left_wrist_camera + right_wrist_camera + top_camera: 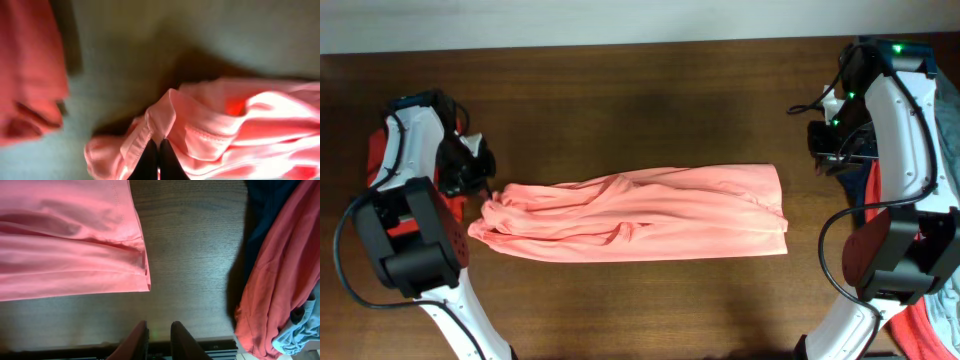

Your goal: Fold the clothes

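A salmon-pink shirt (640,215) lies as a long folded band across the middle of the dark wooden table (640,90). My left gripper (485,182) is at the shirt's left end. In the left wrist view its black fingers (159,152) are pressed together on a hemmed fold of the pink fabric (215,130). My right gripper (825,155) hovers off the shirt's upper right corner. In the right wrist view its fingers (160,332) stand a little apart over bare wood with nothing between them, and the shirt's right edge (75,245) lies clear of them.
A heap of other clothes sits at the table's right side: coral-red (280,280), navy (265,210) and grey-blue (295,337). Another red garment (377,155) lies behind the left arm, also seen in the left wrist view (30,75).
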Tool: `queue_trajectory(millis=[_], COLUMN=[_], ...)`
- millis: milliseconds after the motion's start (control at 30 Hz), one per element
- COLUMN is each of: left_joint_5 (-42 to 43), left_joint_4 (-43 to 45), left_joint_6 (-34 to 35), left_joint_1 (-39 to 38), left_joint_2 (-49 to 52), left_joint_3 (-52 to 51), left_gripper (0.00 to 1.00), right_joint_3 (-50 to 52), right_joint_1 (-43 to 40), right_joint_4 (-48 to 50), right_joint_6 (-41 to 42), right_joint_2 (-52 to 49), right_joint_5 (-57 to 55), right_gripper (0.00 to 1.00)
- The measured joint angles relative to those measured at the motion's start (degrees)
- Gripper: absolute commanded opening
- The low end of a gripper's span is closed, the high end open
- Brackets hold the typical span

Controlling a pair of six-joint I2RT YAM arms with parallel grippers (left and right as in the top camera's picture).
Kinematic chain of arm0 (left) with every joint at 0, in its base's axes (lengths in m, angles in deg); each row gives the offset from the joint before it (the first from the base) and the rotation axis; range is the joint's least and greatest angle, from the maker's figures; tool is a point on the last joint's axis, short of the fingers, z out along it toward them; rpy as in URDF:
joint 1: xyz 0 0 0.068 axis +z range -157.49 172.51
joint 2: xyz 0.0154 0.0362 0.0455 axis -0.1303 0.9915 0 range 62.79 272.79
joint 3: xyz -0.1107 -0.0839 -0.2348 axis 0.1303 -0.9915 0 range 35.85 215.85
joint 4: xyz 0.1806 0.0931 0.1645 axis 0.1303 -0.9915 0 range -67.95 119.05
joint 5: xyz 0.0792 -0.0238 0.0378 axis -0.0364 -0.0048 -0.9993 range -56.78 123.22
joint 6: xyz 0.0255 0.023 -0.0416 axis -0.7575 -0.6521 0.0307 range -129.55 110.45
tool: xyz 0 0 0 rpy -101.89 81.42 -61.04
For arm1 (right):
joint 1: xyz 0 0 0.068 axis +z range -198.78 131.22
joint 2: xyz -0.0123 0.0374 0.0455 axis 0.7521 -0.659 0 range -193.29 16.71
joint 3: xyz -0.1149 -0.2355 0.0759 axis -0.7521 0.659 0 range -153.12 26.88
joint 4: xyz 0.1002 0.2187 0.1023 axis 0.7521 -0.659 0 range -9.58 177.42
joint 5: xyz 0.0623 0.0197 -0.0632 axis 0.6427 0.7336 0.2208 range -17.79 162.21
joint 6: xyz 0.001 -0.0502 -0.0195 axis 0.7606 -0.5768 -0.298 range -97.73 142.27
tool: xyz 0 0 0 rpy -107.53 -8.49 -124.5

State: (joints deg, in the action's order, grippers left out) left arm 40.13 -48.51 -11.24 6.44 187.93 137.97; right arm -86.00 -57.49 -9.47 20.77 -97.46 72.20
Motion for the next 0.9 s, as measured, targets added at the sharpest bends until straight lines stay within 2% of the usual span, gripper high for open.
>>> queue_trajectory(millis=[167,267,400,567,900], left_joint_5=[3.0,4.3,2.6,-0.1,-1.2], left_joint_4=[5.5,3.9,0.7,1.7,19.4], left_joint_6=[0.4,0.4,0.4,0.4,0.5], left_joint_1=[0.0,0.0,0.0,0.0,0.0], left_joint_2=[-5.9,-9.9,-10.2,-10.2,-10.2], left_joint_3=[1.5,2.6,1.9,-1.0,-2.8], left_gripper=[0.01,0.01,0.01,0.0,0.01], right_joint_3=[0.0,0.0,0.0,0.0,0.0], right_joint_1=[0.0,0.0,0.0,0.0,0.0], right_joint_4=[0.0,0.0,0.0,0.0,0.0], right_joint_6=[0.0,0.0,0.0,0.0,0.0], right_joint_2=[0.0,0.0,0.0,0.0,0.0], right_joint_5=[0.0,0.0,0.0,0.0,0.0], right_gripper=[0.21,0.21,0.21,0.21,0.21])
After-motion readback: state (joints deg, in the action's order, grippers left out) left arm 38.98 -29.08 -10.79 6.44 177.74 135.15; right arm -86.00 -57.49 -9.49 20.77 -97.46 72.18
